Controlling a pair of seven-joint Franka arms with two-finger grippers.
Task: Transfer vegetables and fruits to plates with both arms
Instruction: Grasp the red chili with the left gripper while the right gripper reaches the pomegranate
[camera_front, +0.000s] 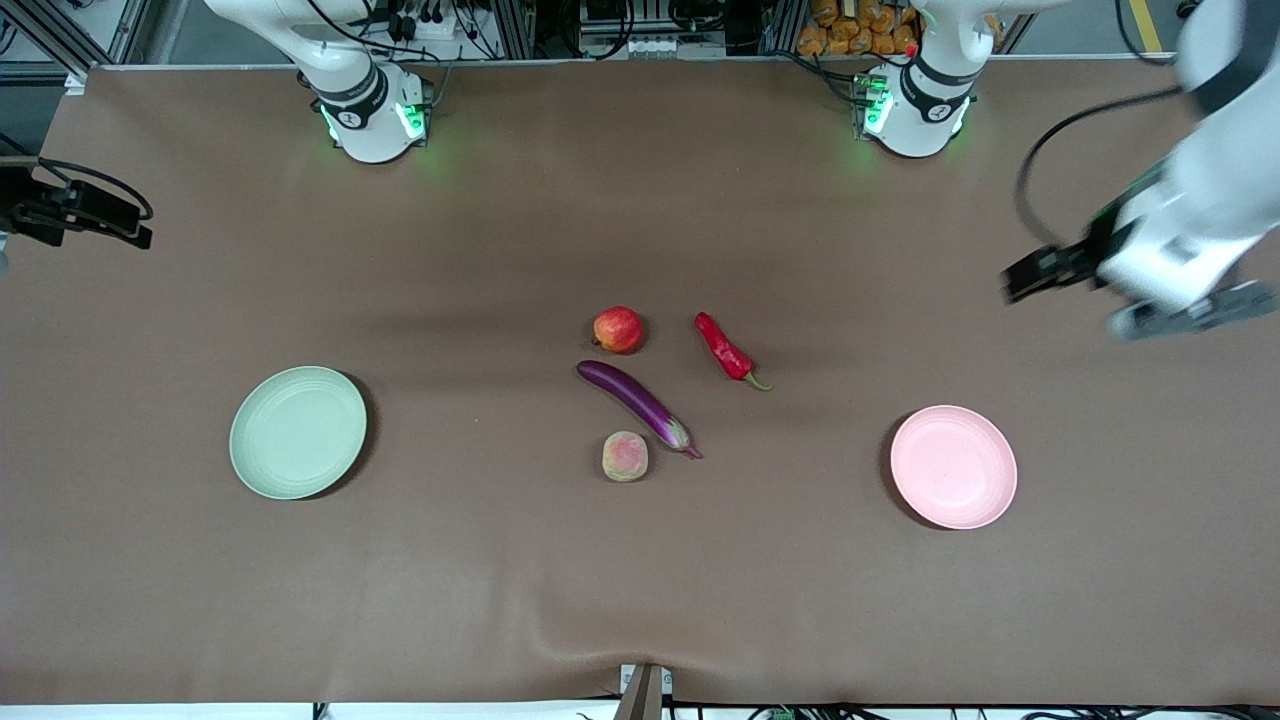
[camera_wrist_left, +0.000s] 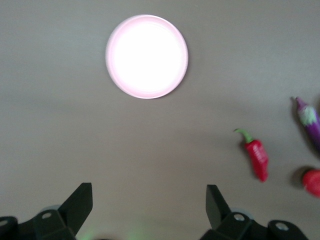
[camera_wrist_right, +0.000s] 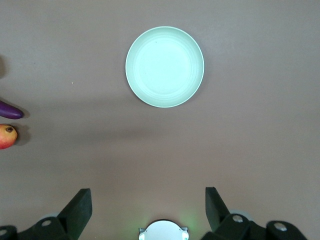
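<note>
Brown tabletop (camera_front: 500, 600) lies under both spread, empty grippers: left gripper (camera_wrist_left: 150, 210) high over its end near the round matte pink plate (camera_front: 953, 467), right gripper (camera_wrist_right: 148, 210) above the round pale-green plate (camera_front: 298, 431). Between the plates cluster a slender glossy purple eggplant (camera_front: 636, 400), wrinkled red chili pepper (camera_front: 727, 350), round red-orange pomegranate (camera_front: 618, 329) and pale blushed peach (camera_front: 625, 456).

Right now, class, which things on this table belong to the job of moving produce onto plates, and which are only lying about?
Job: eggplant, chili, pomegranate, peach, green plate, pink plate, left gripper and right gripper, both open.

Lying about: cables near the left arm; brown, lumpy items past the table edge.
</note>
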